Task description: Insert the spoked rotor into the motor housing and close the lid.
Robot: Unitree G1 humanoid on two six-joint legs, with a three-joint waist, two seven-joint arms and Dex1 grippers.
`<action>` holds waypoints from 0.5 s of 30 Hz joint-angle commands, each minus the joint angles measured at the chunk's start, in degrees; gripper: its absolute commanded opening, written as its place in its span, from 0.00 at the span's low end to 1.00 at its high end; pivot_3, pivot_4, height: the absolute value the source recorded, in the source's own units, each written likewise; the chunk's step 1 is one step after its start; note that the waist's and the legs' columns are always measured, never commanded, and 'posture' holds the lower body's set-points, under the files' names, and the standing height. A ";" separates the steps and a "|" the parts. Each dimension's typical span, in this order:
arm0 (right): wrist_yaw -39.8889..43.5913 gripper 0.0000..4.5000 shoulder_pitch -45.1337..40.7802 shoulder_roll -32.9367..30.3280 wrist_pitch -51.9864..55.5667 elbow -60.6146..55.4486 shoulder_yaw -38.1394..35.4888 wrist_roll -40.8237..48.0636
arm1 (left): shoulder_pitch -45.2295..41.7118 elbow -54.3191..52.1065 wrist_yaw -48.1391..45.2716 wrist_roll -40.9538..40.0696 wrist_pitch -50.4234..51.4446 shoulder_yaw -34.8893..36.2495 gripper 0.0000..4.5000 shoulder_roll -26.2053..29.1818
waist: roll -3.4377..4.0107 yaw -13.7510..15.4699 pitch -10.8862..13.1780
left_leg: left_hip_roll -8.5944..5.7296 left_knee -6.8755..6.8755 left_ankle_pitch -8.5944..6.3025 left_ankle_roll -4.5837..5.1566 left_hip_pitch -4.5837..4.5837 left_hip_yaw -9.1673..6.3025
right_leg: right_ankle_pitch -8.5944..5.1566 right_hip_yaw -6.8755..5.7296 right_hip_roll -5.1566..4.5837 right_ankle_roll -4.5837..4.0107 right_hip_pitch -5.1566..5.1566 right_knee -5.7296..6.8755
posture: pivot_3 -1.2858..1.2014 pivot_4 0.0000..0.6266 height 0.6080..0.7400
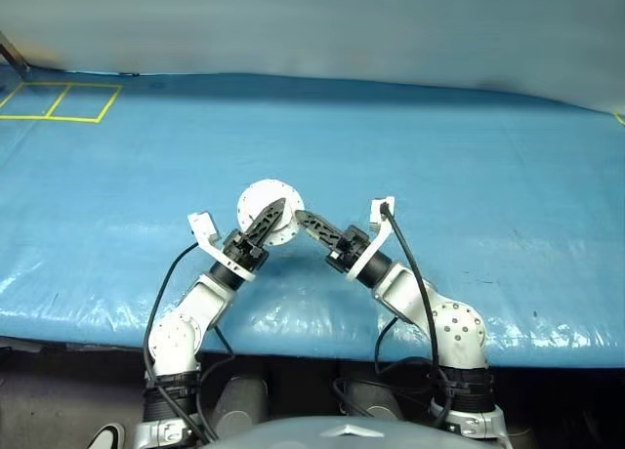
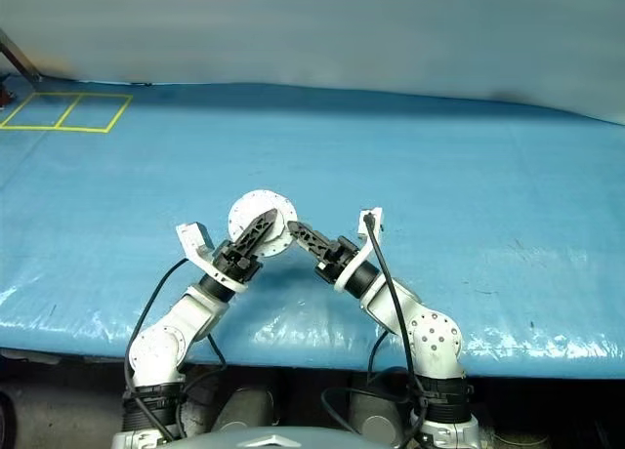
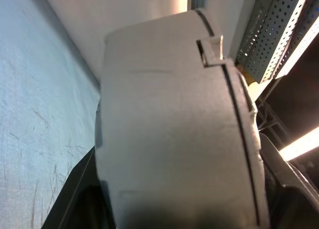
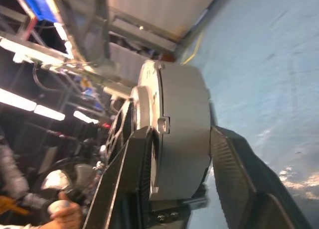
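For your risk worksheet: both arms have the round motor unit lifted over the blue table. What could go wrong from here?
1. The motor housing is in the air between the left gripper and right gripper; a loosened hold could drop it onto the blue table.
2. The right gripper's fingers straddle the housing's curved side wall, so it might slip or rotate.

One motor housing (image 1: 270, 213), two grippers, left gripper (image 1: 276, 213), right gripper (image 1: 305, 219), one blue table (image 1: 488, 195)
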 commanded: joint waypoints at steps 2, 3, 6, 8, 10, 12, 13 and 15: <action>0.51 0.76 -0.33 0.65 0.05 -1.19 -0.54 2.19 | -1.26 -2.42 -0.78 0.50 -2.03 0.46 0.60 -0.52 | 0.00 -0.06 0.00 | 0.01 0.00 0.00 0.00 0.00 0.00 | 0.00 -0.01 0.00 0.00 0.00 0.00 | 0.52 0.24 1.00; 0.20 0.76 -0.20 0.76 0.09 -1.18 -0.65 2.53 | -1.39 -2.34 -0.68 0.67 -2.13 0.56 0.60 -0.60 | 0.00 -0.06 0.00 | 0.01 0.00 0.00 0.00 0.00 0.00 | 0.00 0.00 0.01 0.00 0.00 0.00 | 0.52 0.24 1.00; -0.05 0.76 0.05 0.86 0.04 -1.32 -1.02 3.31 | -1.67 -2.26 -0.86 1.80 -2.46 0.44 0.60 -0.33 | 0.00 -0.05 0.00 | 0.01 0.00 0.00 0.00 0.00 0.00 | 0.00 0.00 0.00 0.00 0.00 0.00 | 0.52 0.24 1.00; -0.35 0.76 0.04 0.74 0.05 -1.46 -1.01 2.87 | -1.83 -2.17 -0.97 2.07 -2.84 0.64 0.60 -0.49 | 0.00 -0.04 0.00 | 0.00 0.00 0.00 0.00 0.00 0.00 | 0.00 0.00 0.00 0.00 0.00 0.00 | 0.52 0.24 1.00; -0.39 0.77 -0.01 0.70 0.09 -1.39 -1.07 2.78 | -2.28 -1.82 -0.31 2.95 -4.03 1.26 0.54 -1.01 | 0.00 -0.05 0.00 | 0.01 0.00 0.00 0.00 0.00 0.00 | 0.00 0.00 0.00 -0.01 0.00 0.01 | 0.52 0.24 1.00; -0.57 0.77 -0.04 0.70 0.03 -1.31 -1.11 2.57 | -2.59 -1.56 -0.30 3.84 -4.57 1.60 0.53 -0.60 | 0.00 -0.05 0.00 | 0.01 0.00 0.00 0.00 0.00 0.00 | 0.00 -0.01 0.01 -0.01 0.00 0.01 | 0.52 0.24 1.00; -0.67 0.77 -0.06 0.66 0.01 -1.22 -1.13 2.43 | -2.77 -1.54 0.02 4.51 -4.70 1.68 0.53 -0.20 | 0.00 -0.06 0.00 | 0.01 0.00 0.00 0.00 0.00 0.00 | 0.00 -0.01 0.00 -0.01 0.00 0.01 | 0.52 0.24 1.00; -0.67 0.77 -0.05 0.53 -0.03 -1.14 -1.18 2.12 | -3.22 -1.44 1.23 6.72 -5.72 1.71 0.53 0.58 | 0.00 -0.04 0.00 | 0.00 0.00 0.00 -0.01 0.00 0.00 | 0.00 -0.01 0.00 -0.01 0.00 0.02 | 0.52 0.24 1.00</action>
